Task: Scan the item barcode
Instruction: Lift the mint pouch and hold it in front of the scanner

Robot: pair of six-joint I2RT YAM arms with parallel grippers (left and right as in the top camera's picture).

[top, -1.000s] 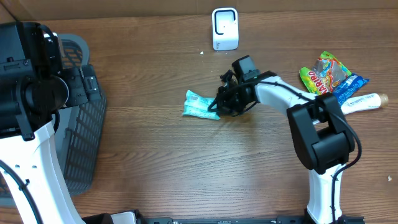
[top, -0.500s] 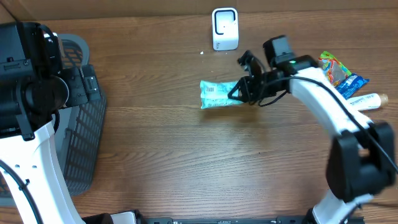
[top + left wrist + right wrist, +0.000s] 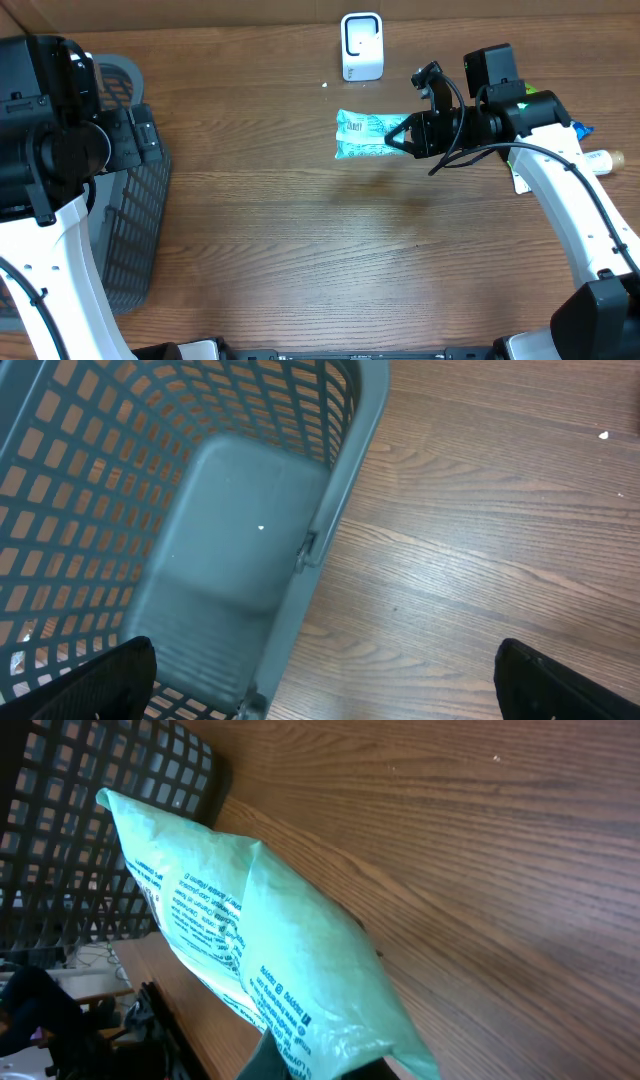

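Right jaws clamp teal packet (image 3: 362, 135), print (image 3: 205, 935) seemingly illegible | left jaws spread over basket (image 3: 240, 550), tips cropped

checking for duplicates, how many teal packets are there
1: the teal packet, held by the right gripper near the white scanner. The right arm may hide others.

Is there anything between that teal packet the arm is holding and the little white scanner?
Nothing visible. The right gripper is shut on one end of the teal packet, and only bare wooden table lies between it and the white scanner.
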